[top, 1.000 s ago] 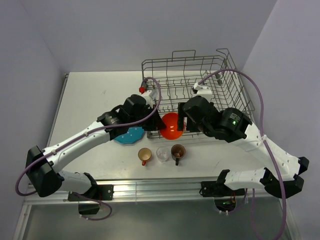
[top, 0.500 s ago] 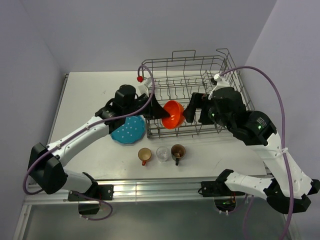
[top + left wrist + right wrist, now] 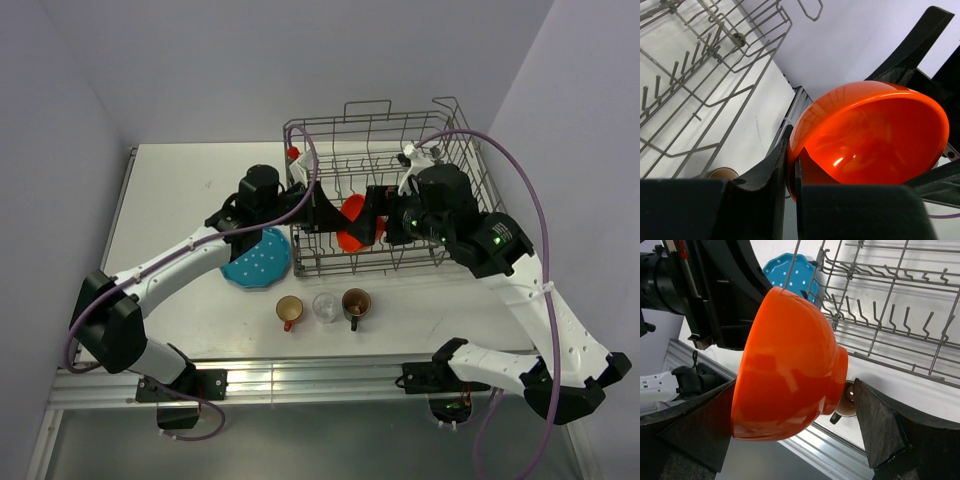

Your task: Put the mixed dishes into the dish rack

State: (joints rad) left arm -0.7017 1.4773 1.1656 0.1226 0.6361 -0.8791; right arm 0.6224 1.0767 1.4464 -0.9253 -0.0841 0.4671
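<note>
My left gripper [image 3: 330,214] is shut on the rim of the orange-red bowl [image 3: 355,222], one finger inside and one outside [image 3: 792,150]. The bowl [image 3: 875,135] hangs tilted on its side over the front left part of the dish rack [image 3: 465,170]. My right gripper [image 3: 382,222] stands open around the bowl [image 3: 790,370], its fingers [image 3: 879,425] flanking the bowl's rim and foot with a gap. The teal dotted plate [image 3: 258,260] lies left of the rack. The orange cup [image 3: 289,310], clear glass [image 3: 324,306] and brown mug [image 3: 356,302] stand in a row in front.
The rack's upright tines [image 3: 890,315] and wire front wall [image 3: 715,55] lie just below and beside the bowl. A metal rail [image 3: 320,378] runs along the table's near edge. Walls close in at the back and both sides.
The left gripper has carried the bowl from the rack's front up and back over the rack. The right gripper has opened wide and come in around the bowl.
</note>
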